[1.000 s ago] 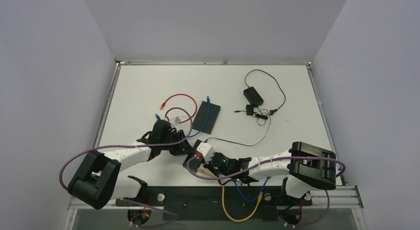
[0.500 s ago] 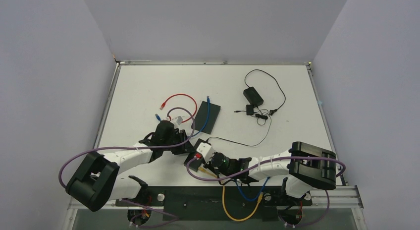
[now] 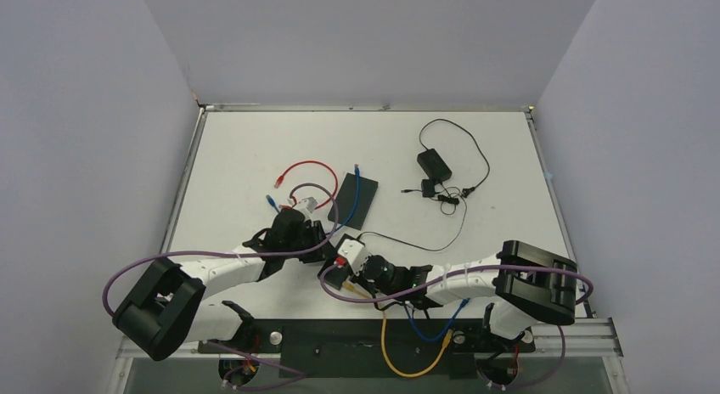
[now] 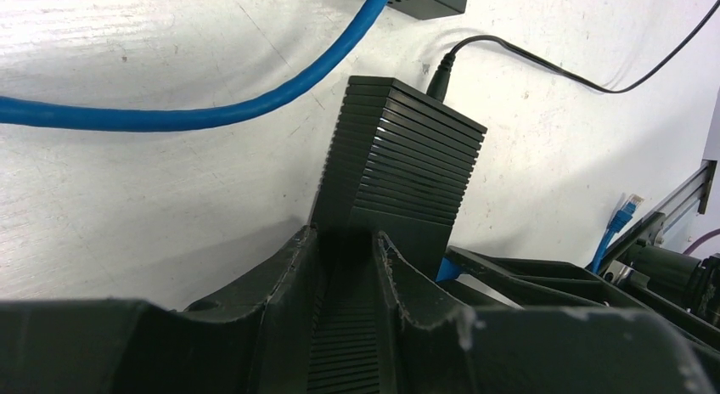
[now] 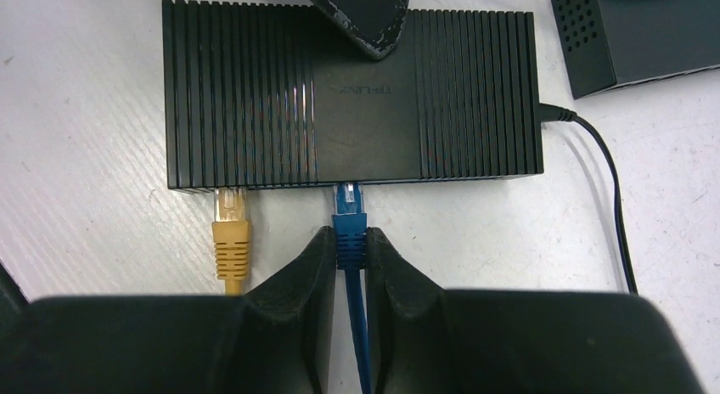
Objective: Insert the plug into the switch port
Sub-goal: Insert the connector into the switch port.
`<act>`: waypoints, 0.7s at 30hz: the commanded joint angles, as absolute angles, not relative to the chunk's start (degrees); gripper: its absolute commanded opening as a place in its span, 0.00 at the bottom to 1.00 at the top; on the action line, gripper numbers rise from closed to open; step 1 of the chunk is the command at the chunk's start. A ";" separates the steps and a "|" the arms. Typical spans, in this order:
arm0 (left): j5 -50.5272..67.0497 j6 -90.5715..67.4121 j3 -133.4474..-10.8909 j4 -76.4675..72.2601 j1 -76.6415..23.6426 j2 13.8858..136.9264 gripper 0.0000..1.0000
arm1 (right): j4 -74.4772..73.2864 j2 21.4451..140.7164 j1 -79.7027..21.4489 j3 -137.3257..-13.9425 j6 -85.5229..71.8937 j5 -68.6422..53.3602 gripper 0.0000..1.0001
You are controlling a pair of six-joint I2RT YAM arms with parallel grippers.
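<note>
Around the work I see a flat black box (image 3: 354, 199) lying just far of both wrists. A blue cable (image 4: 212, 109) runs from it across the bench (image 3: 255, 148) and past my left fingers (image 4: 289, 275). A red cable (image 3: 306, 168) loops to the left of that box, and a power adapter (image 3: 434, 163) with its tangled lead sits well apart toward the far right. The switch (image 5: 352, 97) lies flat close to the bench's near edge, left of centre, mostly hidden under the two wrists in the top view. A thin black cord (image 5: 599, 165) leaves its right end as the right wrist camera shows it. A yellow plug (image 5: 231, 233) sits in a port toward its left end, beside the blue plug (image 5: 348, 220) but not touching it. My left fingers are closed on the switch, one of them lapping over the ribbed top from the edge opposite the ports. My right fingers (image 5: 310, 267) are pinched shut on the blue plug's boot, with its cable trailing back between them. The plug's long axis runs straight away from the right wrist, square to the switch's long axis, which lies crosswise in that view. Its clear nose meets the port face near the middle of the switch, about as deep as the yellow one. I cannot tell whether it has latched.
</note>
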State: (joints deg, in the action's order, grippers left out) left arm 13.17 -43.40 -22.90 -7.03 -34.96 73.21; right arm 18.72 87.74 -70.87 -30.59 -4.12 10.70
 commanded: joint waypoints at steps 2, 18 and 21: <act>27.44 -47.36 -21.00 -3.64 -40.44 73.84 0.18 | 38.25 84.58 -68.30 -38.08 -3.90 12.98 0.00; 26.59 -48.41 -20.92 -3.54 -41.24 71.33 0.18 | 37.35 84.32 -66.80 -38.92 -3.44 10.04 0.00; 25.13 -47.94 -22.07 -1.50 -41.21 70.29 0.19 | 36.17 83.14 -66.68 -37.40 -2.90 9.45 0.00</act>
